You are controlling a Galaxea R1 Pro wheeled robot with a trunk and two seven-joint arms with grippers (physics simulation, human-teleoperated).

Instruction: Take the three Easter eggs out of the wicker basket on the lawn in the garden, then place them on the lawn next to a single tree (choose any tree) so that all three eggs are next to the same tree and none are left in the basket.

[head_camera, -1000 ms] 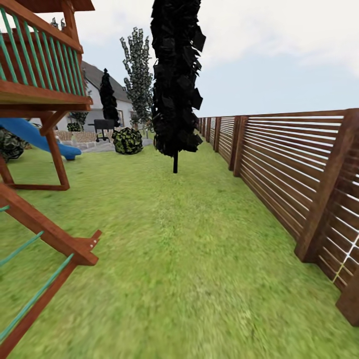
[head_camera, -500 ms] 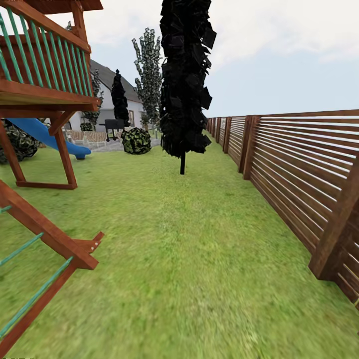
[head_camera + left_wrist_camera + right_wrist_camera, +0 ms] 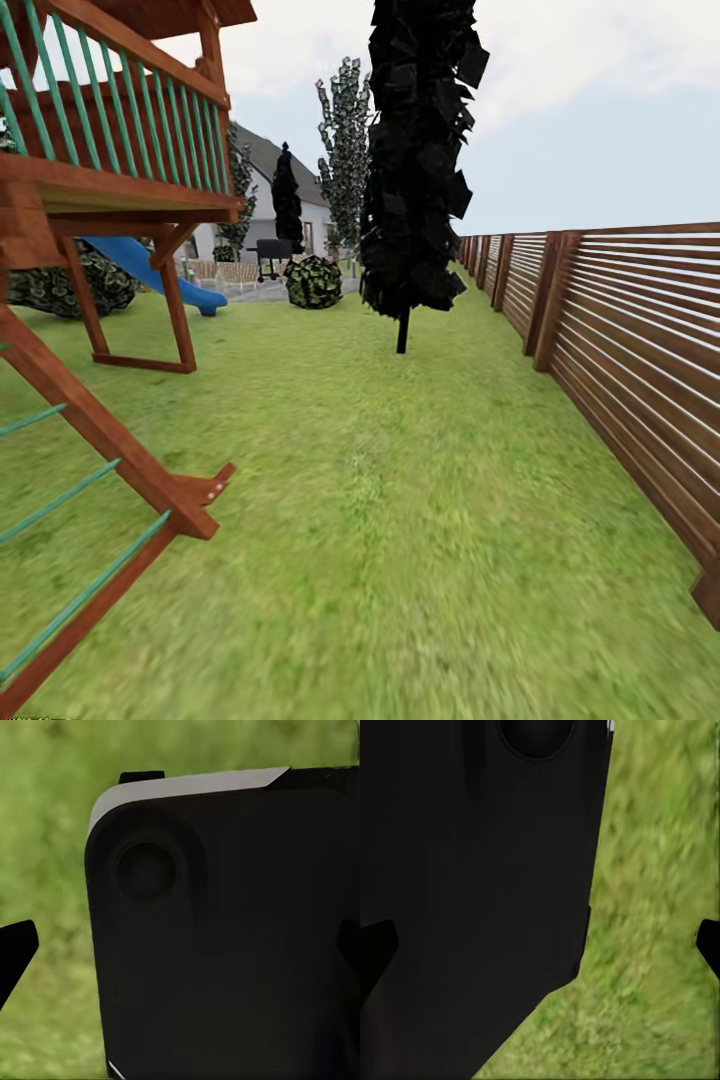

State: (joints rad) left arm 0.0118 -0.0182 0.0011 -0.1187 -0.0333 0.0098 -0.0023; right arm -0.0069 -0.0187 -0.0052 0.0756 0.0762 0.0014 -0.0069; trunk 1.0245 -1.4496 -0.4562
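The lawn (image 3: pixel 400 520) stretches ahead of me as flat green grass. The Easter eggs and the wicker basket are out of view. Far back stands a tall tree (image 3: pixel 345 150) with a mottled green-white crown, near a house. My left gripper (image 3: pixel 180 952) is open over grass, its dark fingertips (image 3: pixel 16 949) at the picture's edges and a black part of my own body behind. My right gripper (image 3: pixel 540 945) is open too, with nothing held, and grass beside the same dark body.
A near-black conifer (image 3: pixel 415 160) with a thin trunk stands mid-lawn. A brown slat fence (image 3: pixel 620 350) runs along the right. A wooden play tower (image 3: pixel 110 190) with a ladder (image 3: pixel 110 470) and blue slide (image 3: pixel 160 275) takes up the left. A bush (image 3: pixel 314 282) and grill (image 3: pixel 271 250) sit far back.
The whole head view has shifted to the right and things have grown slightly, so the camera has moved. Nothing in the garden itself has visibly changed.
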